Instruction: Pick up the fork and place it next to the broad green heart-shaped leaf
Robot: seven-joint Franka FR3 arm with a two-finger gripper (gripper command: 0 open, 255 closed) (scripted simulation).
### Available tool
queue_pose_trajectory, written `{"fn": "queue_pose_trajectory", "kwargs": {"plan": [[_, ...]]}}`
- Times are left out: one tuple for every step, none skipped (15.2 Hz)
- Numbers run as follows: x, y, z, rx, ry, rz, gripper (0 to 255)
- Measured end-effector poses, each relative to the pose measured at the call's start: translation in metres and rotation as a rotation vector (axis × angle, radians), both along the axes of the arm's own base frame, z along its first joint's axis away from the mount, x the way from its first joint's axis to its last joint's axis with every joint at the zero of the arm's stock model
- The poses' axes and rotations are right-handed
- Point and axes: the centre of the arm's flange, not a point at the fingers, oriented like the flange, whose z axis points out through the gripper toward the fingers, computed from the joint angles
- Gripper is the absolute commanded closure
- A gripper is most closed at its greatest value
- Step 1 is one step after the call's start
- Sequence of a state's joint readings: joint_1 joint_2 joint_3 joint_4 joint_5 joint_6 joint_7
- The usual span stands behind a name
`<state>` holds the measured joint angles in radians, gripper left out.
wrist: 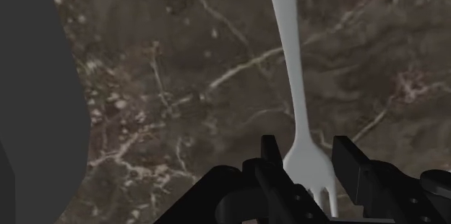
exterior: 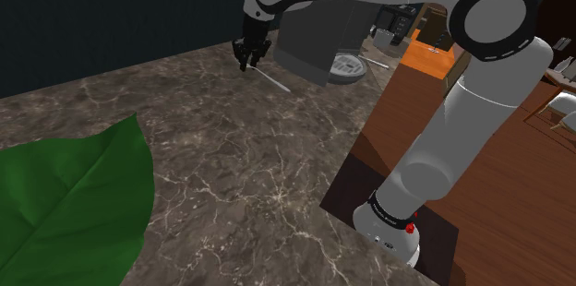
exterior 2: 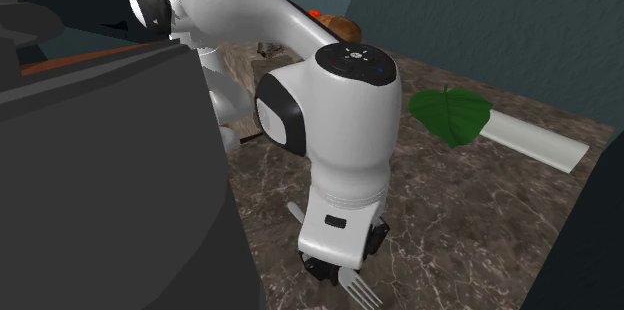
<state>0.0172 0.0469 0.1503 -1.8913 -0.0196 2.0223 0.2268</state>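
End effector (wrist: 309,150) is clenched on the fork (wrist: 293,63). Both fingers (wrist: 272,152) sit flush against the sides of the fork's head, just above the tines. The handle runs straight out ahead of the end effector over the brown marble bench (wrist: 181,78). I can't tell whether the fork is clear of the bench or resting on it; the shoulder view has it low, right at the surface.

Handling, my read:
- The fork is thin, pale and rigid. It's probably light, so weight isn't the issue.
- It looks smooth and flat, so I'd expect it to be slippery between the pads.
- The grip is at the head end, so nearly the whole handle hangs out ahead as a lever. It will likely want to pivot or droop on a fast swing.
- A hold nearer mid-handle would balance better. With the present hold, a slow and level carry is the safer call.
- It's not fragile. A drop costs a re-grasp, not damage.

Surroundings:
- The green leaf (exterior: 74,201) lies flat on the bench, well apart from the end effector, with open marble between them.
- A dark grey block (wrist: 36,78) stands close beside the end effector, on the side away from the leaf. The handle tip should be kept off it during any rotation.

For the drop, the fork should go beside the leaf's edge, not on it.
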Motion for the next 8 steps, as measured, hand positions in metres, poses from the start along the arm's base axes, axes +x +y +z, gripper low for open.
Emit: {"fn": "queue_pose_trajectory", "kwargs": {"plan": [[-0.0001, 0.0002, 0.0, 0.0, 0.0, 0.0, 255], [0.0001, 0.0003, 0.0, 0.0, 0.001, 0.0, 255], [0.0003, 0.0003, 0.0, 0.0, 0.002, 0.0, 255], [0.0005, 0.0004, 0.0, 0.0, 0.002, 0.0, 255], [0.0007, 0.0005, 0.0, 0.0, 0.003, -0.001, 255], [0.001, 0.0004, 0.0, 0.0, 0.003, 0.0, 255], [0.001, 0.0018, 0.0004, 0.001, 0.006, 0.002, 255], [0.0009, 0.0023, 0.003, 0.001, 0.009, 0.004, 255]]}}
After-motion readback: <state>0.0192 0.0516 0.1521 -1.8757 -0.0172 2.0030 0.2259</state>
